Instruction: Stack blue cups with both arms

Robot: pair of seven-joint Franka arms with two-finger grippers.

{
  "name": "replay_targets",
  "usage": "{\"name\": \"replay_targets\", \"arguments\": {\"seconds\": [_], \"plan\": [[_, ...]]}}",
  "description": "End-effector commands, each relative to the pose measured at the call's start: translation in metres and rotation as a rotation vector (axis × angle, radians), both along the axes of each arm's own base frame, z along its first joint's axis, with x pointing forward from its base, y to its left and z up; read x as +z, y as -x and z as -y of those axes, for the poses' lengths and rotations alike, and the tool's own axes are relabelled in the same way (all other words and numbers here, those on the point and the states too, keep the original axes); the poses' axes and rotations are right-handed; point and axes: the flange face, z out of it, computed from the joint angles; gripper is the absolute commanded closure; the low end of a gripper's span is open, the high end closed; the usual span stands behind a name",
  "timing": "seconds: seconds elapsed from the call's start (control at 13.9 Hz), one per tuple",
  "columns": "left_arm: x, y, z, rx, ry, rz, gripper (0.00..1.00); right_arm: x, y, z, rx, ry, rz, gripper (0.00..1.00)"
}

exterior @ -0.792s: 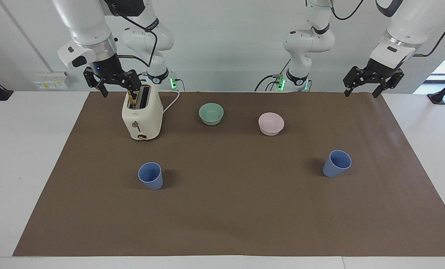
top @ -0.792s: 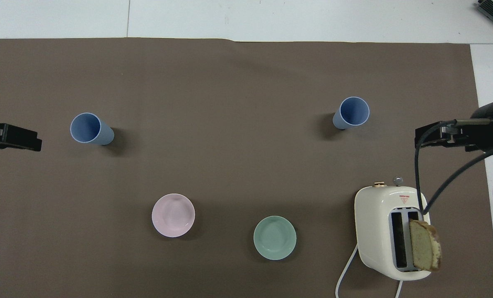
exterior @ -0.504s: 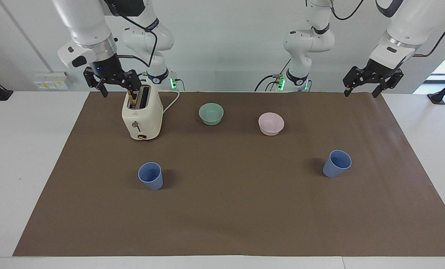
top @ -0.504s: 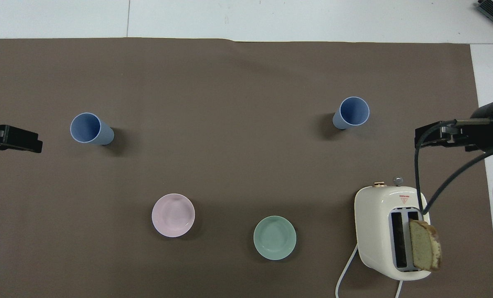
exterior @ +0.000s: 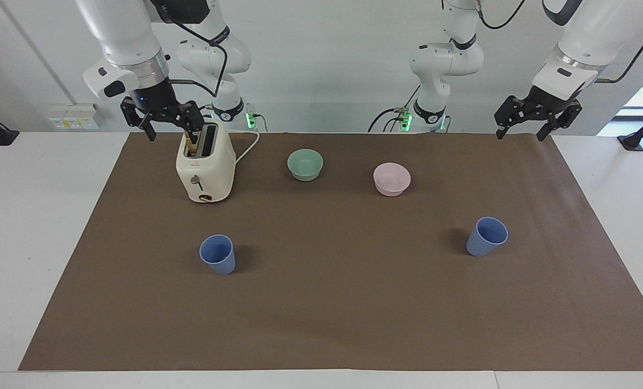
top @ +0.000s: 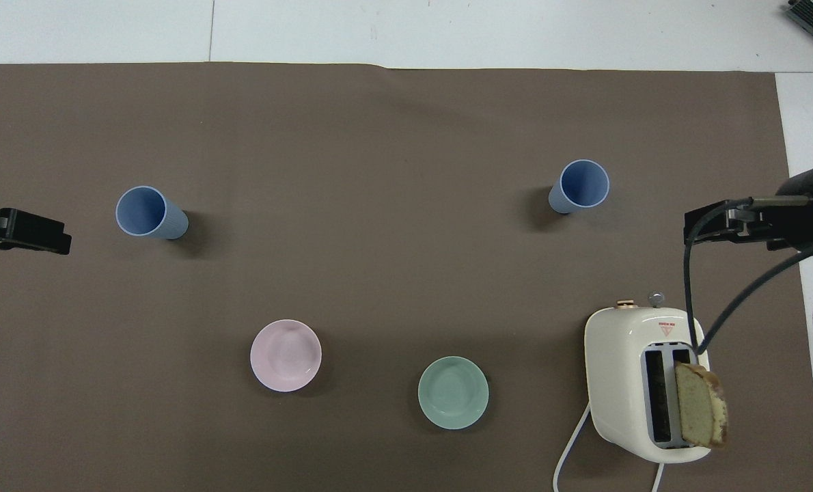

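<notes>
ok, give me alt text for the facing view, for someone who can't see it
Two blue cups stand apart and unstacked on a brown mat. Both end effectors hang open, the right end effector by a toaster, the left end effector over the mat's corner. Two bowls sit nearer the robots.

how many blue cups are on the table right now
2. One blue cup stands upright toward the right arm's end, farther from the robots than the toaster. The other blue cup stands toward the left arm's end. Neither is hidden.
</notes>
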Motion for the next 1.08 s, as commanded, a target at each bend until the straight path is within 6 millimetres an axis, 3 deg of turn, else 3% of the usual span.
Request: {"name": "replay_targets", "arguments": {"seconds": [0.0, 0.36, 0.43, 0.72, 0.86, 1.01], "plan": [[0.000, 0.010, -0.004, -0.008, -0.008, -0.007, 0.00, 0.002, 0.005, -0.001, 0.011, -0.006, 0.007, 0.00], [-0.031, -0.003, -0.017, 0.024, -0.005, 0.020, 0.00, 0.002, 0.005, 0.002, 0.010, -0.006, 0.007, 0.00], [-0.039, -0.010, -0.018, 0.028, -0.004, 0.037, 0.00, 0.001, 0.004, 0.003, 0.008, -0.006, 0.004, 0.00], [-0.083, -0.049, -0.054, 0.091, -0.001, 0.086, 0.00, 0.001, 0.005, 0.003, 0.011, -0.006, 0.004, 0.00], [-0.091, -0.058, -0.060, 0.108, 0.000, 0.111, 0.00, 0.001, 0.005, 0.003, 0.011, -0.006, 0.004, 0.00], [-0.115, -0.073, -0.061, 0.114, 0.002, 0.111, 0.00, 0.001, 0.005, 0.003, 0.011, -0.006, 0.002, 0.00]]}}
